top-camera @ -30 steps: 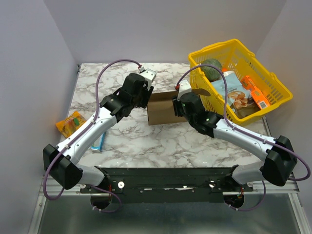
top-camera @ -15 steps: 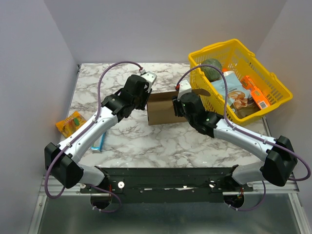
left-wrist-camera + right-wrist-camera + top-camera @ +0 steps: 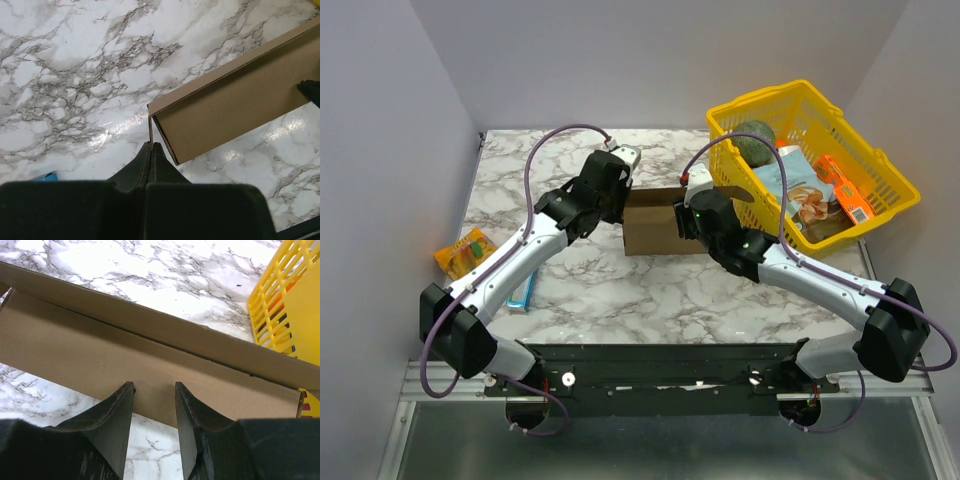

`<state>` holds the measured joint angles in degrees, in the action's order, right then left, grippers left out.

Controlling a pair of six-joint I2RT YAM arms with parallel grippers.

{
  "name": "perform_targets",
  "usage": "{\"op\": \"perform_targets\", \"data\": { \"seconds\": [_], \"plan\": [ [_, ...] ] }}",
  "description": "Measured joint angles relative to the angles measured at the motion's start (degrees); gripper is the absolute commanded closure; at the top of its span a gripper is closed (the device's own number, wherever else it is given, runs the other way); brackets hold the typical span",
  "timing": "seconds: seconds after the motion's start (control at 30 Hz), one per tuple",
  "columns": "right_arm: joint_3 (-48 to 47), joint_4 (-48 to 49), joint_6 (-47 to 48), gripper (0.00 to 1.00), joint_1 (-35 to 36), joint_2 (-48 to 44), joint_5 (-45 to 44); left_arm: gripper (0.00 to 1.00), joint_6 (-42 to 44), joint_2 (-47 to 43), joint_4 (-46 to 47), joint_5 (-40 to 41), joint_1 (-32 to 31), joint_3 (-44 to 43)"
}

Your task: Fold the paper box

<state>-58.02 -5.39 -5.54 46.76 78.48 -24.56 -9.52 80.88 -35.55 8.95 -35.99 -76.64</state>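
Plain brown paper box (image 3: pixel 648 232), unprinted, partly folded — side walls upright

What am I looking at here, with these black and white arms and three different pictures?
These are two robot arms bolted at the near edge of a marble table. The wide picture comes from a camera above and behind them. The other two come from small cameras on each wrist, looking past that arm's own fingers.

Between the arms stands the paper box, brown cardboard, partly folded up. The left hand is pinched shut on a thin end flap of it. The right hand is open, its fingers apart at the box's long side; whether they touch it I cannot tell.

At the far right sits a yellow basket with groceries in it. Near the left edge lie an orange packet and a small blue item.
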Motion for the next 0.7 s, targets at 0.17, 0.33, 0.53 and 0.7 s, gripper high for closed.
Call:
{"op": "perform_targets", "data": {
  "seconds": [0.17, 0.33, 0.53, 0.7],
  "plan": [
    [0.1, 0.2, 0.0, 0.53, 0.0, 0.0, -0.1, 1.0, -4.5, 1.7, 0.3, -1.2, 0.7, -1.3],
    [0.8, 1.4, 0.0, 0.53, 0.0, 0.0, -0.3, 1.0, -7.8, 2.6, -0.2, -2.3, 1.2, -2.5],
    [1.4, 2.6, 0.6, 0.53, 0.0, 0.0, -0.8, 1.0, -9.9, 3.6, -0.6, -3.6, 1.7, -3.6],
    [1.9, 3.1, 0.7, 0.53, 0.0, -0.3, -0.9, 1.0, -11.3, 3.6, -0.4, -5.4, 2.4, -3.7]
  ]
}}
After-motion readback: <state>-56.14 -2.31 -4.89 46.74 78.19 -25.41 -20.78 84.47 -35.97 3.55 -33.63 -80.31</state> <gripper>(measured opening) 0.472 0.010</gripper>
